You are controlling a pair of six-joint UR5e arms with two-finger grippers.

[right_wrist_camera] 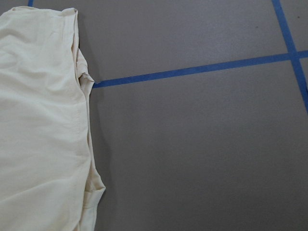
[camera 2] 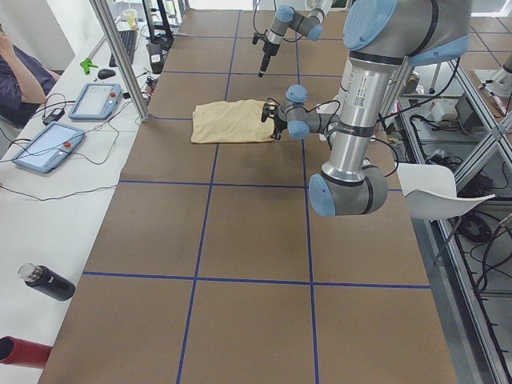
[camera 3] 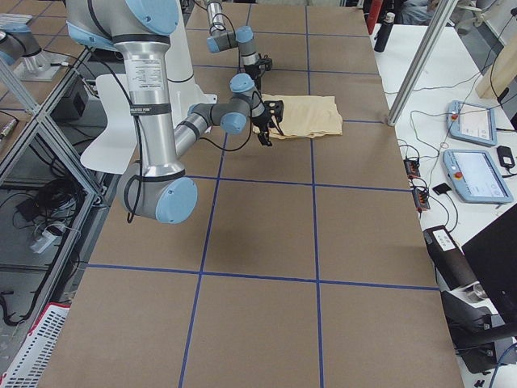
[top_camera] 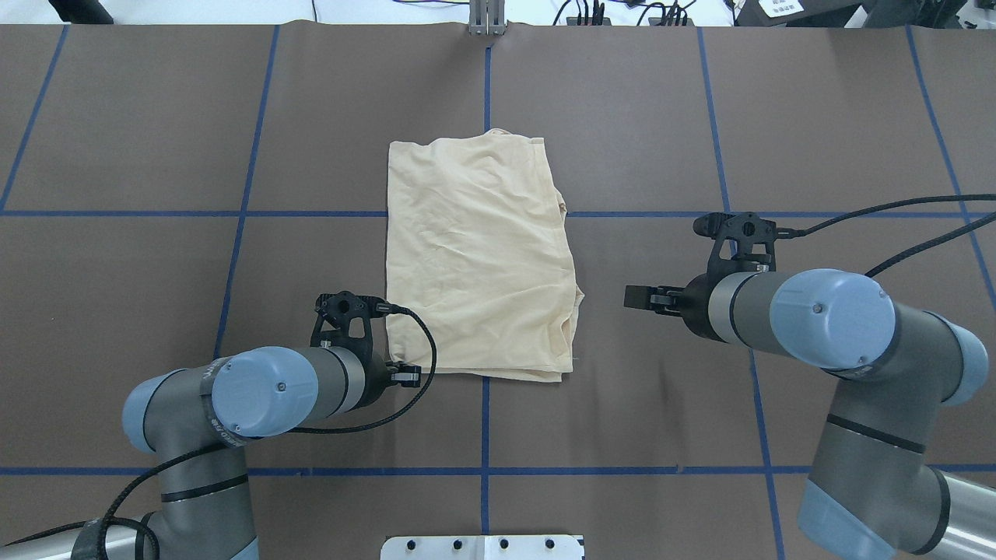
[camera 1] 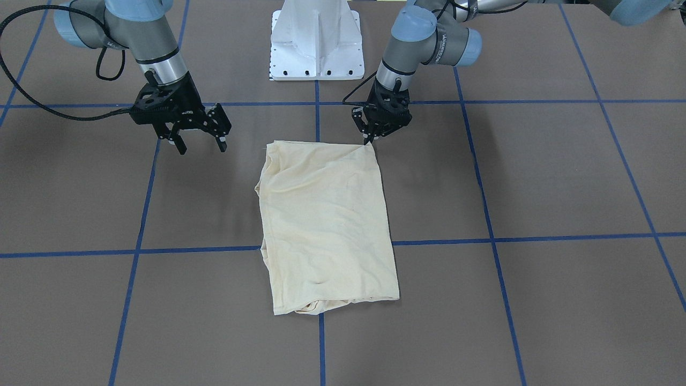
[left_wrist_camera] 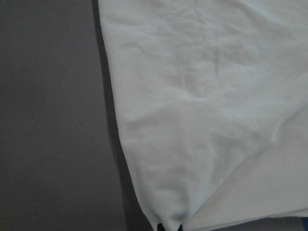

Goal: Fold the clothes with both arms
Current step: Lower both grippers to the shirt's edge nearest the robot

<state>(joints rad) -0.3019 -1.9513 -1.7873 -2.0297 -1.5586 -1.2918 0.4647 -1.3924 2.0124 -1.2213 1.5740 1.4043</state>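
Two grippers tend the folded shirt [camera 1: 327, 225], which lies on the table [camera 1: 536, 171] in front of the pedestal [camera 1: 317, 43]. Our left gripper [camera 1: 368, 140] pinches its pedestal-side corner; our right gripper [camera 1: 202, 149] hangs open, clear of the other. We should grab that corner before lifting evenly.

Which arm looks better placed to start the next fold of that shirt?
Left, probably. The left fingers are closed on the shirt at its corner nearest the robot; the right fingers hang open beside the shirt, not touching it.
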